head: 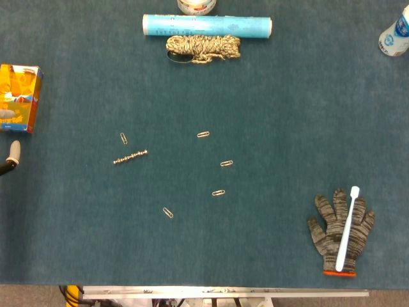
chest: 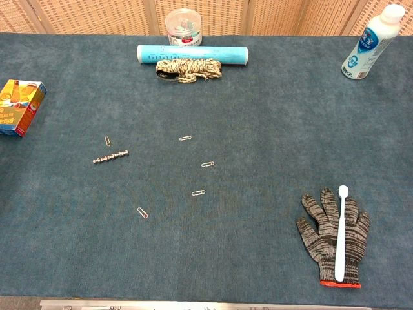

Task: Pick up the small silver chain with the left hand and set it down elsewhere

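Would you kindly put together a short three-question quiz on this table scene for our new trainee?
1. True or false: the chain lies flat on the table, with no hand touching it.
2. What lies across the glove? A) toothbrush B) rope C) paper clip
3. Fill in: the rope bundle sits against a light blue ____.

Key
1. True. Only a fingertip of the left hand shows at the head view's left edge, well away from the chain.
2. A. The white toothbrush rests lengthwise on the glove.
3. Roll.
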`<action>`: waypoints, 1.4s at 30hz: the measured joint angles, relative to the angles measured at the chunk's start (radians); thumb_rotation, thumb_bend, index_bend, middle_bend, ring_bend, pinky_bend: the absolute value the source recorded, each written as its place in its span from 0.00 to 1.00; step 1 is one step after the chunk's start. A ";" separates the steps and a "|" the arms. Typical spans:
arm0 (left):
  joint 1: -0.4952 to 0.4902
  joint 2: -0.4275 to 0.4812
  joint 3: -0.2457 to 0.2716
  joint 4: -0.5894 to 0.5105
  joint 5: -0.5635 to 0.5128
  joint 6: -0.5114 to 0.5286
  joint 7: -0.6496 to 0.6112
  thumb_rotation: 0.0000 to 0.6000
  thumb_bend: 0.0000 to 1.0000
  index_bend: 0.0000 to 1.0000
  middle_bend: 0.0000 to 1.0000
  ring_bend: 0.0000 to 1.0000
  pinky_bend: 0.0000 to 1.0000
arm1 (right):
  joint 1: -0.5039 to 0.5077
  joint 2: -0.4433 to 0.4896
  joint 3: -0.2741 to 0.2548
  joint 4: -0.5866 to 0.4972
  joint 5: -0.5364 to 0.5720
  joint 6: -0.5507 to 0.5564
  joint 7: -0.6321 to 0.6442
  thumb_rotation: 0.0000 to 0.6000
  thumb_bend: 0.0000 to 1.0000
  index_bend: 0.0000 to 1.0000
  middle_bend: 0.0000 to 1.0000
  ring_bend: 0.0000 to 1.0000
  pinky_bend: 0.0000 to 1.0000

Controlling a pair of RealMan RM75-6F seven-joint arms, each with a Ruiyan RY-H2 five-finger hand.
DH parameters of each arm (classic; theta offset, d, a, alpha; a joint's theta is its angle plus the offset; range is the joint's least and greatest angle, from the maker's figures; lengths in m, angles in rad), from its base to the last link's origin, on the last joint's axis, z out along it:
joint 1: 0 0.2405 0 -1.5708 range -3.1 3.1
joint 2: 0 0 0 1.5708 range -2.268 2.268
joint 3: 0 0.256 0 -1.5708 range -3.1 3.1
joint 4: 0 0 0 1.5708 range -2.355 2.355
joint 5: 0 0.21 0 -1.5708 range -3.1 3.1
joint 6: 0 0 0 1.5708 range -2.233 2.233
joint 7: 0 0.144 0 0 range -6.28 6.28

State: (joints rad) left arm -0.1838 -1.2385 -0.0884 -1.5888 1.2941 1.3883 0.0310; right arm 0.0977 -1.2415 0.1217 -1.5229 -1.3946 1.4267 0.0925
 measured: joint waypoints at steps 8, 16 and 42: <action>-0.004 0.001 -0.003 -0.007 0.006 -0.012 0.015 1.00 0.38 0.31 0.04 0.00 0.14 | 0.009 -0.011 -0.001 0.017 -0.006 -0.011 0.011 1.00 0.00 0.23 0.28 0.20 0.32; -0.028 0.004 0.011 -0.035 0.059 -0.053 0.002 1.00 0.38 0.32 0.04 0.00 0.14 | 0.015 0.003 0.006 0.005 -0.014 -0.001 -0.009 1.00 0.00 0.23 0.28 0.20 0.32; -0.199 -0.053 0.033 -0.165 -0.038 -0.333 0.237 1.00 0.34 0.41 0.04 0.00 0.14 | -0.016 0.024 0.001 -0.002 -0.026 0.056 -0.001 1.00 0.00 0.24 0.28 0.20 0.32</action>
State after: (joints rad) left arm -0.3825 -1.2919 -0.0555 -1.7538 1.2565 1.0552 0.2680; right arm 0.0815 -1.2172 0.1227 -1.5245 -1.4208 1.4823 0.0919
